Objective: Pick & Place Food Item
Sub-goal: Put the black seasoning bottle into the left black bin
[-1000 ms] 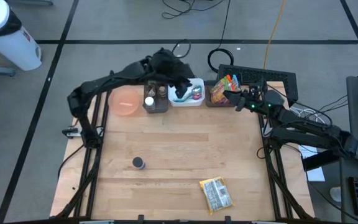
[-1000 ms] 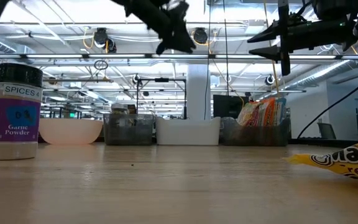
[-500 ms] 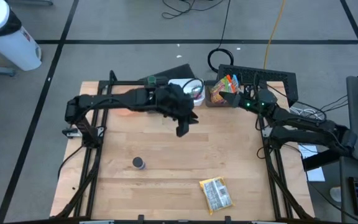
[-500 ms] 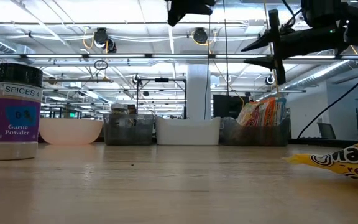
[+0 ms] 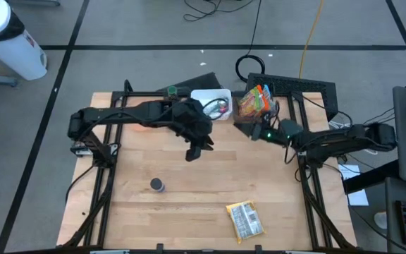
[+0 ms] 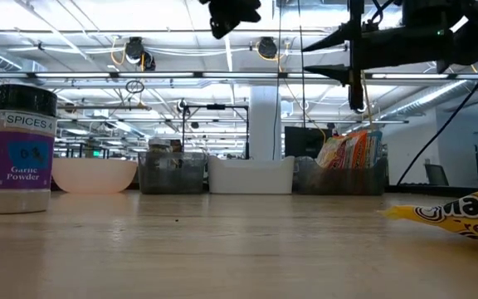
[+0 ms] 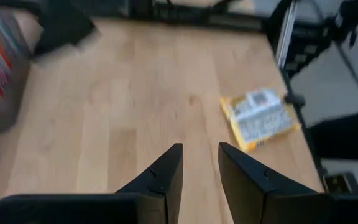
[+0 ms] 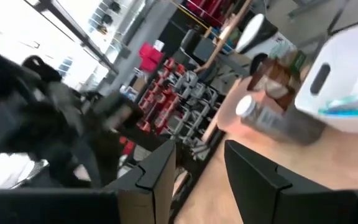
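A yellow snack packet [image 5: 245,219] lies flat at the lower centre-right of the high view, on the near edge of the wooden table [image 5: 189,212]. It is untouched, probably the food item to be picked. In the low view it shows at the right edge [image 6: 463,218]; in the left wrist view it sits right of centre [image 7: 260,118].

A small spice jar [image 5: 158,185] stands upright left of the packet, well apart from it; the low view shows it at far left [image 6: 23,149], labelled garlic powder.

The left gripper [image 5: 194,149] hangs in the air over the table's middle, fingers pointing toward the near side. Its wrist camera looks down at the packet, but it is high over the table and not lined up for a pick. Its fingers [image 7: 166,177] stand a narrow gap apart, with nothing between them.

The right gripper [image 5: 244,128] hovers right of centre, just in front of the bins. Its fingers [image 8: 160,168] are partly open and empty.

Along the far edge, in the upper centre of the frame, a white bin [image 5: 210,102] and a dark bin of bright packets [image 5: 254,104] hold stored goods.

Compared with a second ago, the left arm has left the bins, stretched out and drawn its gripper out over the bare wood, toward the packet. The right gripper has slid left and slightly nearer, from over the packet bin to in front of it. Packet and jar have not moved.
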Motion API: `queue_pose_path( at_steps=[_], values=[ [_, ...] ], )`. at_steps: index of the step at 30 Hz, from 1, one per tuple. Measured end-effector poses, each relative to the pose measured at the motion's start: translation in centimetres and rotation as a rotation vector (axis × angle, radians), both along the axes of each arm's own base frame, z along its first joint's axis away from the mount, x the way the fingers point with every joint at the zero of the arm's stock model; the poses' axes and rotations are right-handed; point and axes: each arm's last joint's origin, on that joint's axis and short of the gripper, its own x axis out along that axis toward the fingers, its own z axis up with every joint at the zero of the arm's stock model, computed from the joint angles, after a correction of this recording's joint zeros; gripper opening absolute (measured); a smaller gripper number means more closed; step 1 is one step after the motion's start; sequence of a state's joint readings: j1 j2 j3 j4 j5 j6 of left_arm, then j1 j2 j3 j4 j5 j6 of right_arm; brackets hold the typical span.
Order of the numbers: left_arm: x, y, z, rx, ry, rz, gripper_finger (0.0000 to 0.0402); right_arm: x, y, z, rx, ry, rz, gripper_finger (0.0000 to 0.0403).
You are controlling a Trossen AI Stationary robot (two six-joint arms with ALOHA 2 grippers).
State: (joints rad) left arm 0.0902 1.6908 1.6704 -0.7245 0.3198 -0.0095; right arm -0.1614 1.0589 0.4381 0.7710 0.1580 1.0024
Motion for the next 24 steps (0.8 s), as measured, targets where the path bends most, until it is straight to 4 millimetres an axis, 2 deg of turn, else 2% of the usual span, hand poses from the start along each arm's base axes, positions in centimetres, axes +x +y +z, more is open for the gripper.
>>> queue_pose_path(
  at_steps=[3, 8, 14, 20, 24],
  values=[
    [-2.1, 0.0, 0.2, -0.045, -0.084, 0.051, 0.0108, 0.6, 1.5, -0.7, 0.008, 0.028, -0.008, 0.0130],
    [-6.7, -0.1, 0.6, -0.173, -0.328, 0.208, 0.0108, 1.2, 2.9, -1.2, -0.001, 0.046, 0.054, 0.0130],
    [-11.9, -2.4, -0.9, -0.405, -0.511, 0.375, 0.0108, 1.3, 4.1, -1.4, -0.054, 0.071, 0.240, 0.0130],
    [-15.9, -5.9, -2.5, -0.614, -0.522, 0.474, 0.0108, 1.3, 5.0, -1.3, -0.096, 0.064, 0.369, 0.0130],
    [-17.6, -8.5, -3.3, -0.703, -0.413, 0.531, 0.0108, 1.2, 5.5, -1.3, -0.135, 0.068, 0.389, 0.0130]
  ],
)
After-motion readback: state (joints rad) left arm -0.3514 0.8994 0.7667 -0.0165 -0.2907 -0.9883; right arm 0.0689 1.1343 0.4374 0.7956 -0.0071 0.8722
